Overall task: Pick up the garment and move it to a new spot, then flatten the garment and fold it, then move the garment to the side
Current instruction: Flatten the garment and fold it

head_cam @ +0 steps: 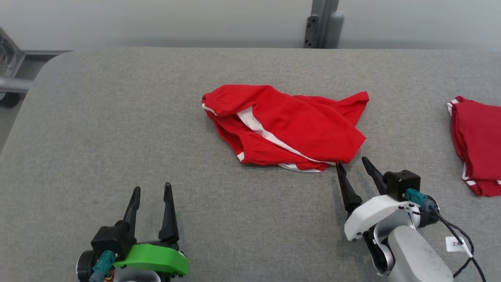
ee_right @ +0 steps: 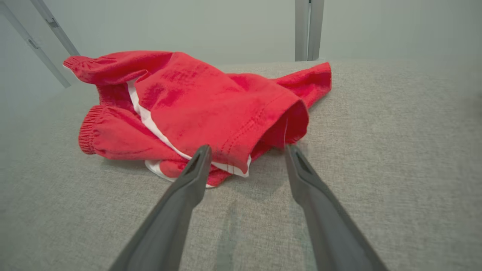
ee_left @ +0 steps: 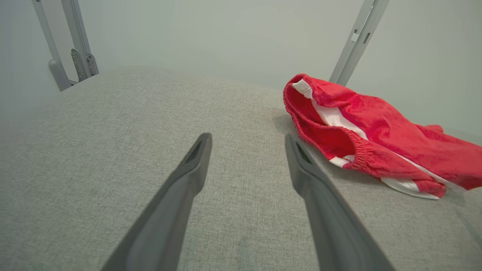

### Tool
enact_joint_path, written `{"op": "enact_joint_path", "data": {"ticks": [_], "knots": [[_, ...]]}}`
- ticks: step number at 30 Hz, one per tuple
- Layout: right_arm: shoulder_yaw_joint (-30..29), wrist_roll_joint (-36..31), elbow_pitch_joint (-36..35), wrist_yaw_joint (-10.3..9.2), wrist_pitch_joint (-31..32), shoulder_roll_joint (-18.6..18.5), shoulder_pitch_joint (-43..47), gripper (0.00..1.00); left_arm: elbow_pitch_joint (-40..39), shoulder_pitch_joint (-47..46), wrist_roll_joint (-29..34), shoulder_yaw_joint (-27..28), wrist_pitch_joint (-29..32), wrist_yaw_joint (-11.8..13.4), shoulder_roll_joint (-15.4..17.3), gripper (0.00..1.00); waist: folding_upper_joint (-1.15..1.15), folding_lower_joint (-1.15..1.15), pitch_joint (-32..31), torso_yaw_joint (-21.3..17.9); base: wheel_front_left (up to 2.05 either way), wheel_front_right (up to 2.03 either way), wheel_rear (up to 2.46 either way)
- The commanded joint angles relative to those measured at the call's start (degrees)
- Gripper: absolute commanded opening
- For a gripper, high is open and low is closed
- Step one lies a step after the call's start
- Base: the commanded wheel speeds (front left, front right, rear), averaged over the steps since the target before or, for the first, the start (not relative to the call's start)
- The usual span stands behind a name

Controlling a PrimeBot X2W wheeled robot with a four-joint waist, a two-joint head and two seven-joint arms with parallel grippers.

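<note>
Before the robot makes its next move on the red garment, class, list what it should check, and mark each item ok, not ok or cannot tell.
1. right gripper open: ok, jaws spread wide.
2. Right gripper lined up with the garment: ok, its tips sit at the near hem.
3. Tips touching the cloth: cannot tell.
4. left gripper open and away from the cloth: ok, it is over bare table.
5. Garment flat: not ok, it lies crumpled with cloth folded over itself.
6. second red garment out of the way: ok, it lies apart at the table's right edge.
</note>
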Motion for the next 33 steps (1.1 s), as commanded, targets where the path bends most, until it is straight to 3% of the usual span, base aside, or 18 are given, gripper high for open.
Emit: {"op": "enact_joint_path", "data": {"ticks": [1, 3, 5, 6, 7, 14, 23, 33], "knots": [[0.59, 0.86, 1.84, -0.08, 0.04, -0.14, -1.57, 1.0, -0.07, -1.16, -0.52, 0.0, -0.02, 0.32, 0.08, 1.0, 0.0, 0.0, 3.65, 3.83, 0.0, 0.0, 0.0], [1.62, 1.6, 4.16, -0.08, -0.05, -0.16, -3.58, 0.97, -0.25, -1.45, -0.96, -0.1, -0.02, 0.56, 0.08, 1.0, 0.0, 0.0, 4.1, 4.48, 0.0, 0.0, 0.0], [2.63, 2.07, 5.24, -0.08, -0.26, -0.14, -5.13, 0.43, -0.33, -1.73, -1.0, -0.04, -0.02, 0.71, 0.08, 1.0, 0.0, 0.0, 4.33, 4.79, 0.0, 0.0, 0.0], [3.21, 2.45, 5.42, -0.08, -0.37, -0.17, -5.69, 0.29, -0.36, -1.8, -1.04, 0.02, -0.02, 0.77, 0.08, 1.0, 0.0, 0.0, 4.37, 4.83, 0.0, 0.0, 0.0], [3.92, 3.19, 5.12, -0.08, -0.44, -0.16, -6.09, 0.0, -0.42, -1.77, -1.08, 0.15, -0.02, 0.89, 0.08, 1.0, 0.0, 0.0, 4.35, 4.78, 0.0, 0.0, 0.0], [8.41, 7.4, -3.09, -0.08, -0.52, -0.16, -6.23, 0.0, -0.32, -1.01, -0.85, 0.75, -0.02, 0.87, 0.08, 1.0, 0.0, 0.0, 3.09, 2.32, 0.0, 0.0, 0.0], [15.81, 10.61, -20.37, -0.08, -0.5, -2.24, -2.64, 0.0, 0.13, 0.2, -0.11, 1.68, -0.02, 0.64, 0.1, 1.0, 0.0, 0.0, 0.01, -1.85, 0.0, 0.0, 0.0], [15.61, 12.7, -35.31, -0.07, 5.22, -4.98, 3.21, 0.0, -0.51, 1.53, -0.3, 2.48, -0.02, 0.5, 0.1, 1.0, 0.0, 0.0, -2.59, -3.78, 0.0, 0.0, 0.0]]}}
